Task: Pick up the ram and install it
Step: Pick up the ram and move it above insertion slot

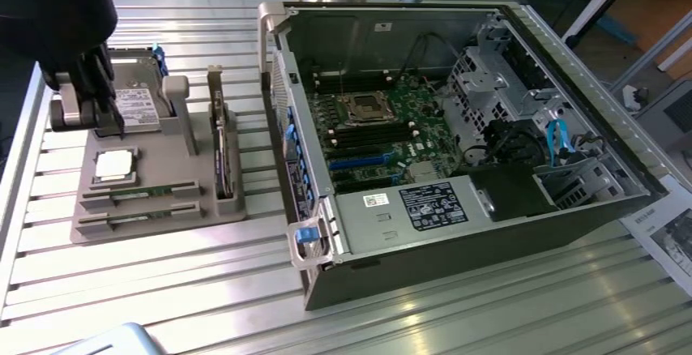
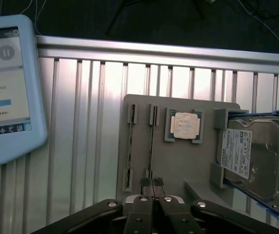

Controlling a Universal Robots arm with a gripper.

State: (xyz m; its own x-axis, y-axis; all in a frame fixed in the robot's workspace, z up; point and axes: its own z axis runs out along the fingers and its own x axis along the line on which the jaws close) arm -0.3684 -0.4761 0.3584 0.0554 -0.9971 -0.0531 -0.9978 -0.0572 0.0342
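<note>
Two ram sticks stand on edge in slots of a grey holder [image 1: 162,229], one [image 1: 143,191] behind the other [image 1: 134,216]. In the wrist view they are thin lines, one [image 2: 151,139] running straight away from my fingertips and the other [image 2: 130,146] beside it. My gripper [image 1: 100,120] hangs above the holder, over the ram sticks. The gripper [image 2: 151,183] is shut, its fingers pressed together with nothing between them, and it sits above the sticks without touching them.
On the holder also lie a silver processor chip [image 1: 113,164] and an upright expansion card [image 1: 222,156]. An open computer case [image 1: 454,209] with its motherboard [image 1: 378,132] stands at the exterior view's right. A blue tablet [image 2: 8,87] lies on the slatted metal table [image 1: 162,290].
</note>
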